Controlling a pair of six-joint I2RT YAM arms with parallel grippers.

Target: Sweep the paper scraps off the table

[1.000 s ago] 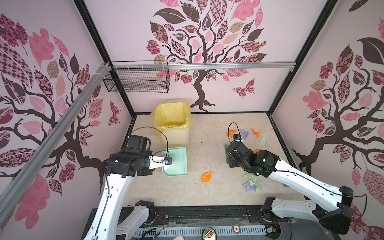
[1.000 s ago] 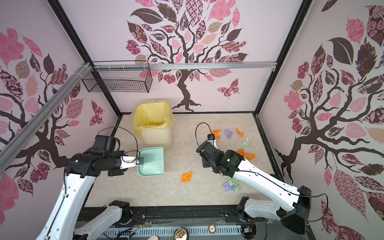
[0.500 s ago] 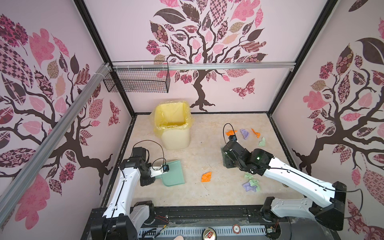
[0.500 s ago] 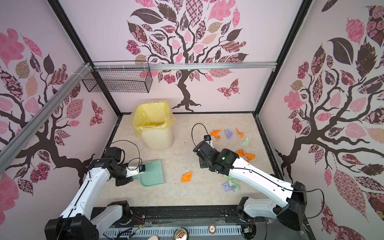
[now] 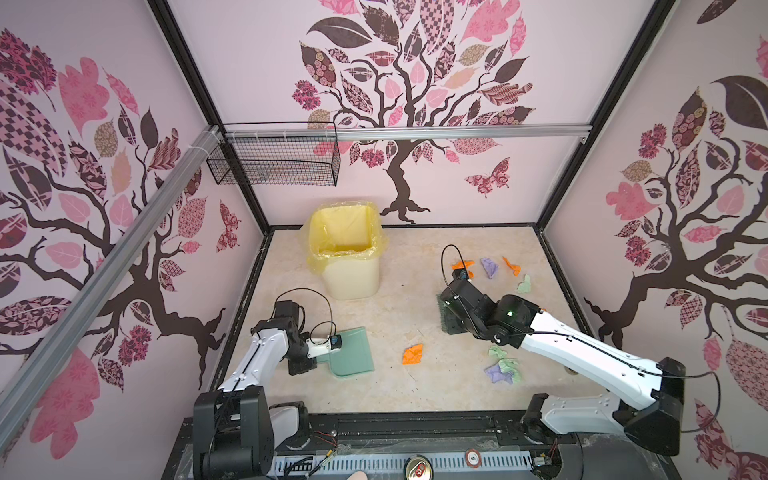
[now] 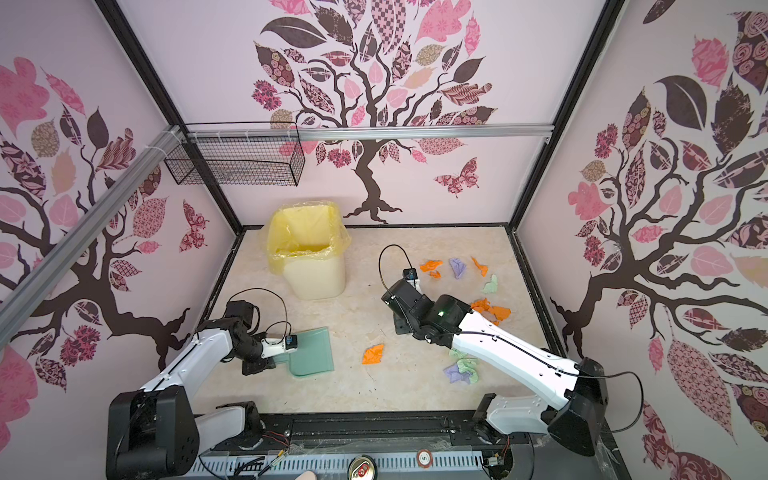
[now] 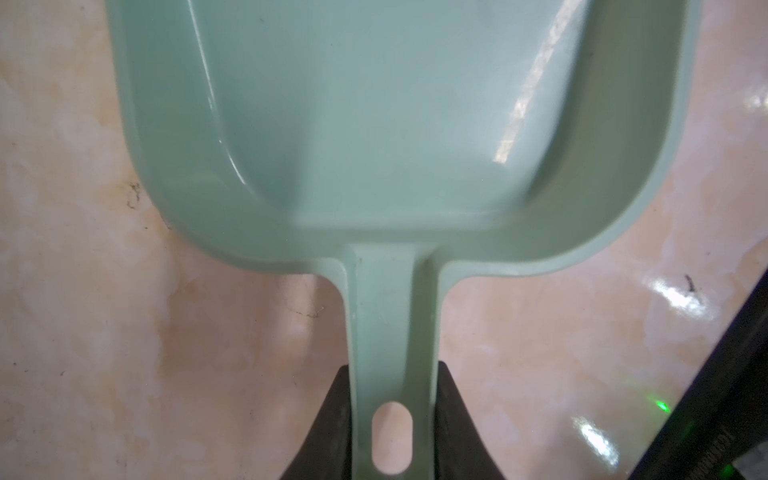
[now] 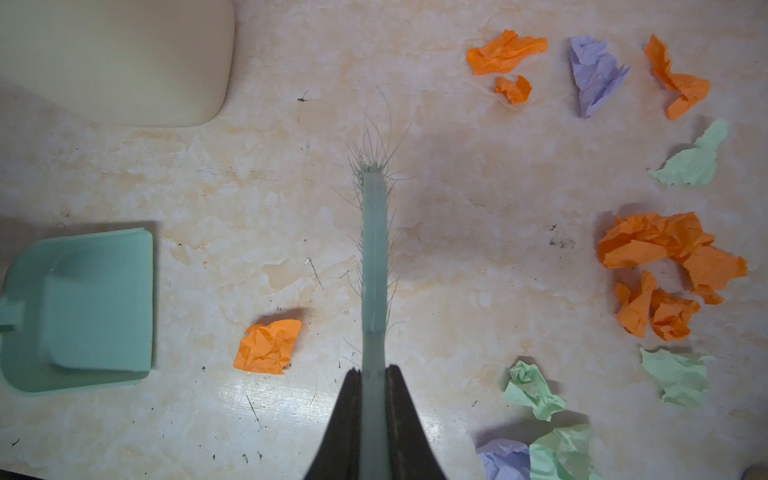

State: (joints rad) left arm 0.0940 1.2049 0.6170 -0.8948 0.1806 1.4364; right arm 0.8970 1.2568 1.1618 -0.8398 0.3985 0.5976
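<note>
Over the last second the left arm had come down from a raised pose beside the bin (image 5: 349, 266) to a low one at the near left of the table (image 5: 415, 299). It brought the teal dustpan (image 5: 351, 353) nearer and away from the bin's side. The left gripper (image 7: 392, 382) stayed clamped on the dustpan's handle, one black finger on each side. The pan's open edge faced right, towards a lone orange scrap (image 5: 412, 354) lying just beyond it; whether the pan touched the table could not be told. The right arm had shifted only a little to the left, and the right gripper (image 8: 374, 374) remained closed tight on the brush (image 8: 374, 249), which pointed away over bare table. None of the paper scraps (image 8: 598, 70) had moved. One group lay at the far right, orange ones (image 6: 492, 309) sat at mid right beside the right arm, and a green and lilac clump (image 5: 503, 368) lay at the near right. All were right of the brush except the lone orange one, which lay between the brush and the dustpan.
</note>
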